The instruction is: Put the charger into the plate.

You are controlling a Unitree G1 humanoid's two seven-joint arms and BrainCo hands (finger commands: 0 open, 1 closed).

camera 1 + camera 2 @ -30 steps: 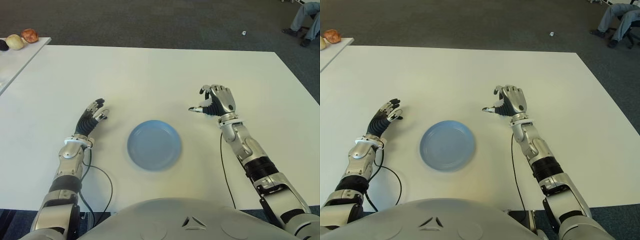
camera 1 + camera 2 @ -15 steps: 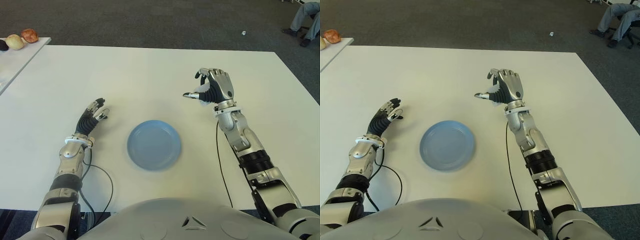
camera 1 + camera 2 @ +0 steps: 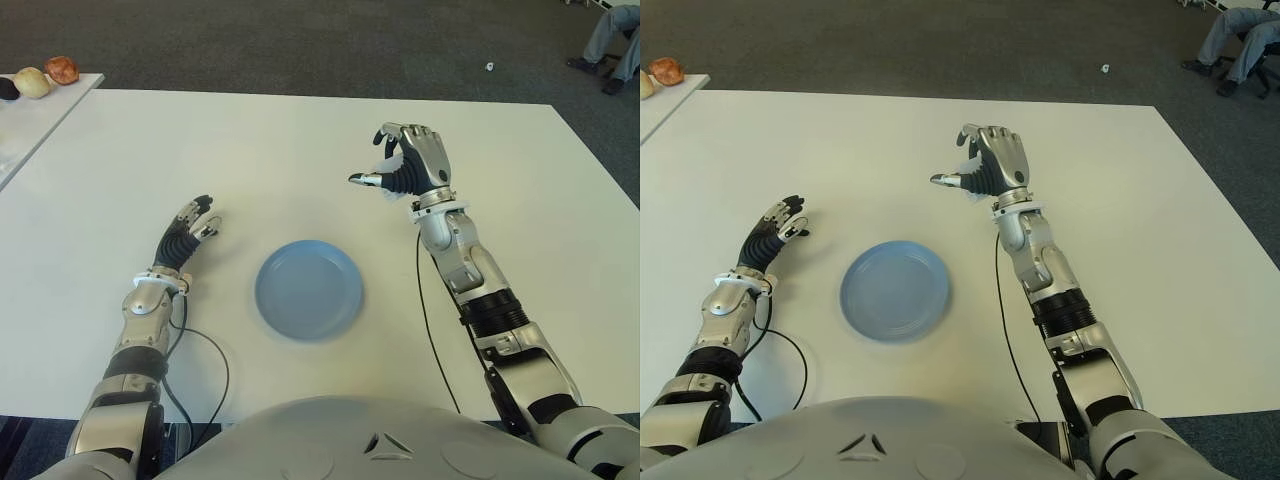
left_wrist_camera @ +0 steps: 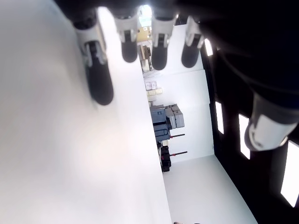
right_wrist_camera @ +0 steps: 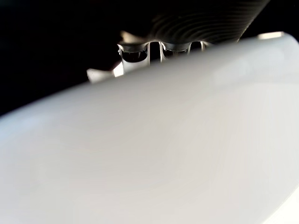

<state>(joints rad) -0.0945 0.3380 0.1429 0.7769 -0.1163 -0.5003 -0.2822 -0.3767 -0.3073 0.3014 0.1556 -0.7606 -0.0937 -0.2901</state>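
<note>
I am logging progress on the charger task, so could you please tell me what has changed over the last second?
The right hand, fingers curled around a white object that looks like the charger, has risen off the white table and moved away from the robot and slightly to its left; it is not yet over the blue plate. The left hand, left of the plate, stayed open where it was, and the plate has not moved.

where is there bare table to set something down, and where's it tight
Widest bare stretch: the far half of the table, beyond both hands. Also free: the right side, past the right hand, which is raised and closed on a white charger. Tighter: the strip between the left hand and the blue plate. The plate itself is empty.
</note>
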